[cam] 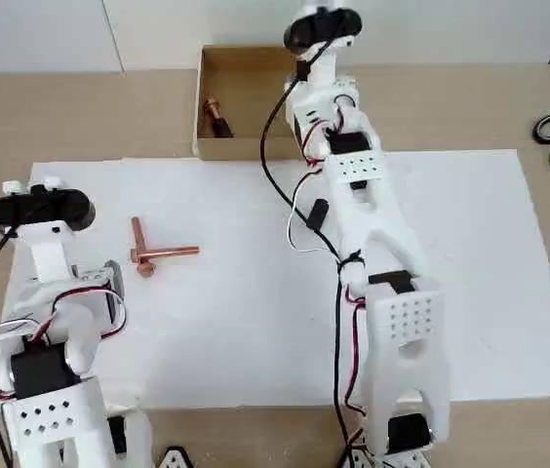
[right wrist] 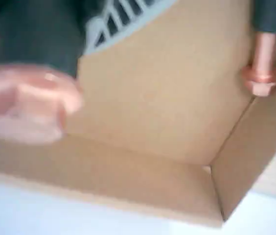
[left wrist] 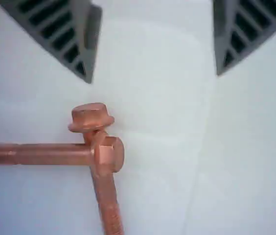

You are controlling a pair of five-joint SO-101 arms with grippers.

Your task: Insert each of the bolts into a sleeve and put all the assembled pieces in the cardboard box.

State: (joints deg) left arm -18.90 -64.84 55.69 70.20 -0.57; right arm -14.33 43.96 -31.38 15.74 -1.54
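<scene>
Bolts (left wrist: pixel 35 153), two of copper, lie crossed on the white paper (cam: pixel 255 312) at 9 o'clock of the bench (cam: pixel 60 107). The left hand (left wrist: pixel 152 49) hangs above them, arm folded, fingers spread. The right arm stretches to the cardboard box (cam: pixel 246 146) at 12 o'clock, where the right hand (cam: pixel 322 39) pinches a dark sleeve (right wrist: pixel 30 34) with its bolt. Another assembled piece (right wrist: pixel 261 73) lies inside.
</scene>
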